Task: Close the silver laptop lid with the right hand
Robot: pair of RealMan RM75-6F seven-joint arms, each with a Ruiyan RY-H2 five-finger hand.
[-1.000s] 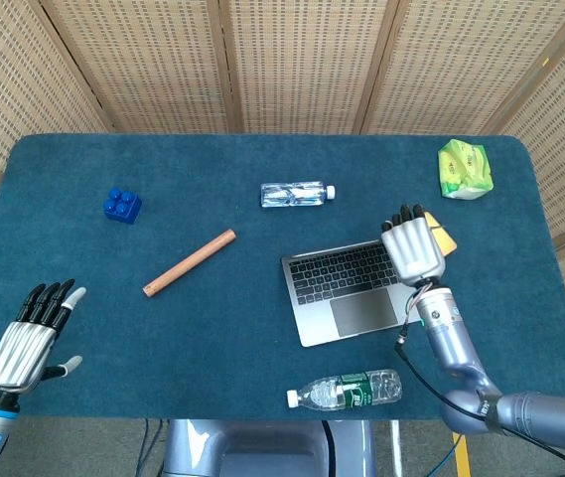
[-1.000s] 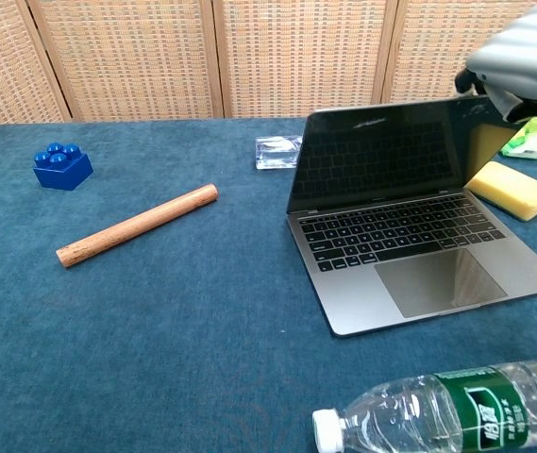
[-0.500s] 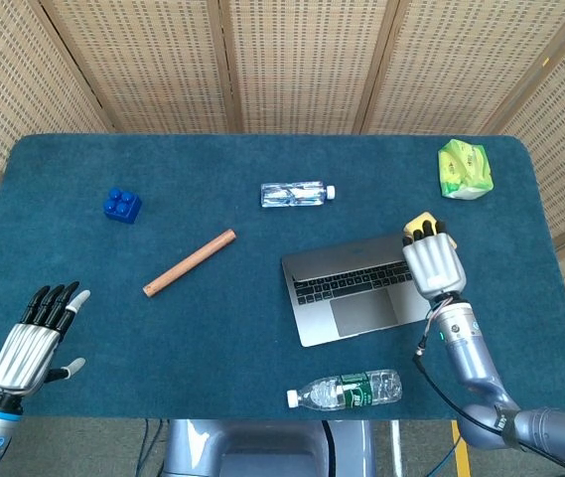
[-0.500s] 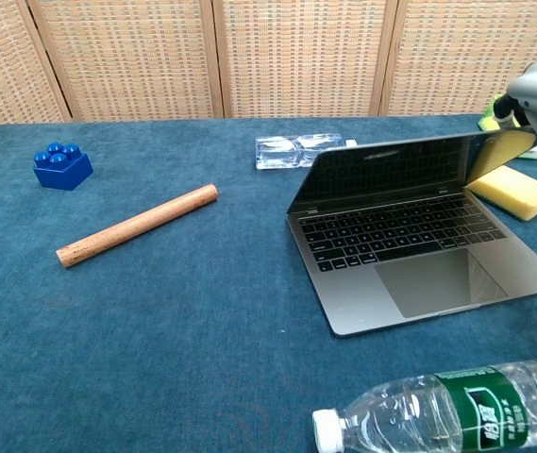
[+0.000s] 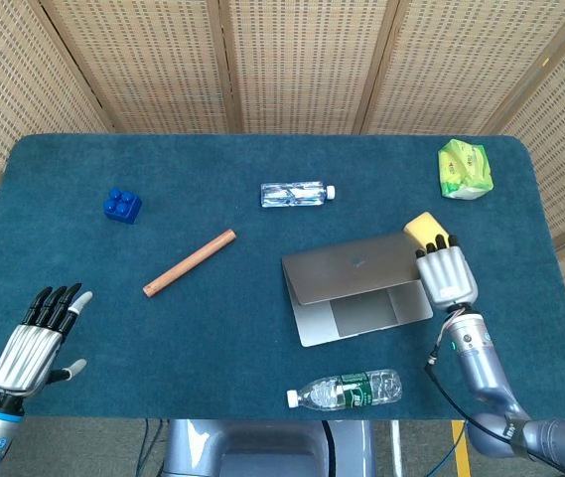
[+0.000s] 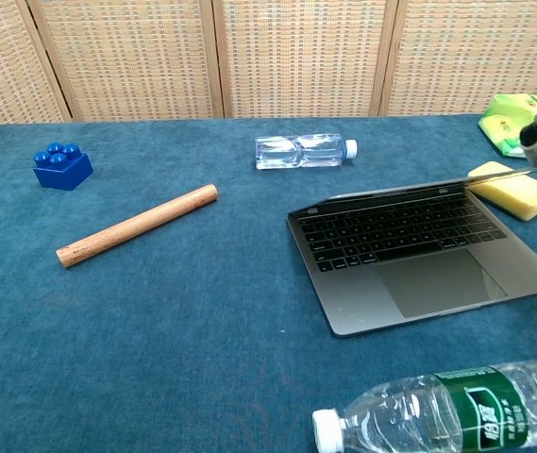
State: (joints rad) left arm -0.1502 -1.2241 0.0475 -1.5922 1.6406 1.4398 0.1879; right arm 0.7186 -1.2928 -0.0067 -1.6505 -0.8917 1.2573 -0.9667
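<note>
Blue felt covers the table you are working over, backed by woven cane screens. Nearest you lies a clear plastic water bottle with a green label, well clear of the job. Just beyond it sits the silver laptop, right of centre, its lid lowered to a shallow wedge over the keyboard. Your right hand rests on the lid's right-hand far corner, fingers curled in; it presses rather than grips (from the chest view only a sliver of it shows, so the exact contact is hard to read). Your left hand hovers unclasped at the near left edge, fingers spread, holding nothing.

Treat the lid as a thin, stiff metal panel on a sprung hinge, with glass beneath it. It should drop under light pressure. Push near the free edge, ideally toward the middle, to avoid twisting it, and ease off before it meets the base.

Beside the hand sits a yellow sponge block; mind it.
</note>
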